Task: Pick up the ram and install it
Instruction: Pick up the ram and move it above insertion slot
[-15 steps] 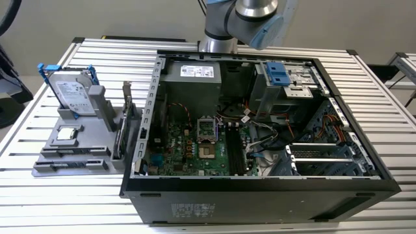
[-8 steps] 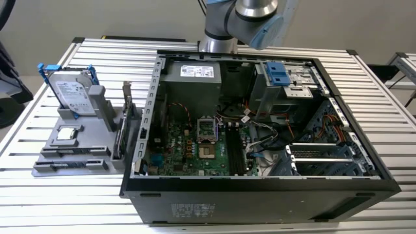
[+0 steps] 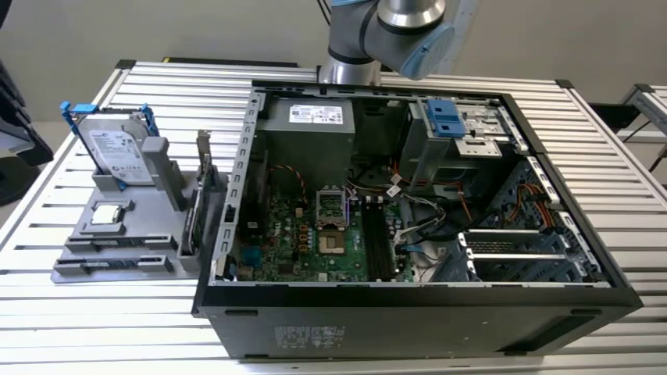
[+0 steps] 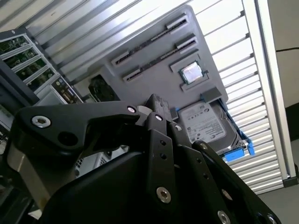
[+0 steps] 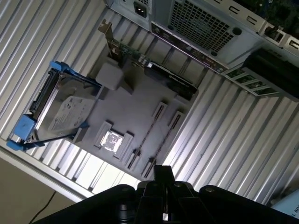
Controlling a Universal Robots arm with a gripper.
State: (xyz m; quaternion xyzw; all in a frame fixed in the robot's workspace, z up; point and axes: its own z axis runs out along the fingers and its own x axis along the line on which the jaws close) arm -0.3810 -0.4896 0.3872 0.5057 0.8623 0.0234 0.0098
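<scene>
The claw [image 5: 162,173] hung closed and empty over the counter [image 5: 224,140], away from the ram [image 5: 170,80]; the hard drive [image 5: 65,109] carried a printed label.

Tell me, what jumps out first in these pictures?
An open computer case lies on the slatted table, its green motherboard bared, with the robot arm over its far side. At the exterior view's left, a grey holder props up a hard drive with blue rails.
</scene>
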